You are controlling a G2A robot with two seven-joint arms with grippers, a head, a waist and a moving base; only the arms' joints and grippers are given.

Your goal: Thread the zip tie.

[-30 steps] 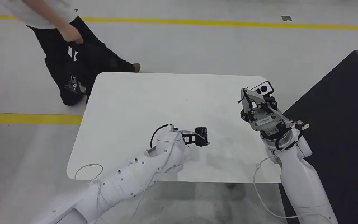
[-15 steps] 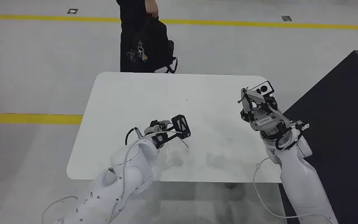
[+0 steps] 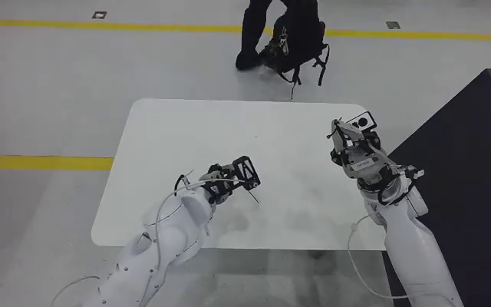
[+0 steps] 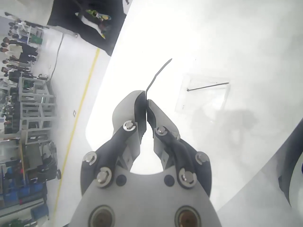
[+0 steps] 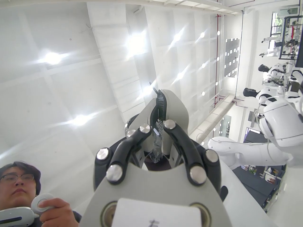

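Left end effector [image 4: 146, 99] pinches zip tie [image 4: 158, 73] over white table [image 4: 213, 24].

White table [image 3: 192, 130], rounded corners, matte top. Lying flat on it, well in from the edges, a clear plastic bag [image 4: 203, 102]. Within the bag's outline, a thin dark zip tie [image 4: 208, 86], straight; inside or on top, unclear.

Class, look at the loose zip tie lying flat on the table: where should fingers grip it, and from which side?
Likely mid-strap, from above, pinching across its thin width: the loose zip tie lies flat and straight, with nothing standing up to catch sideways.
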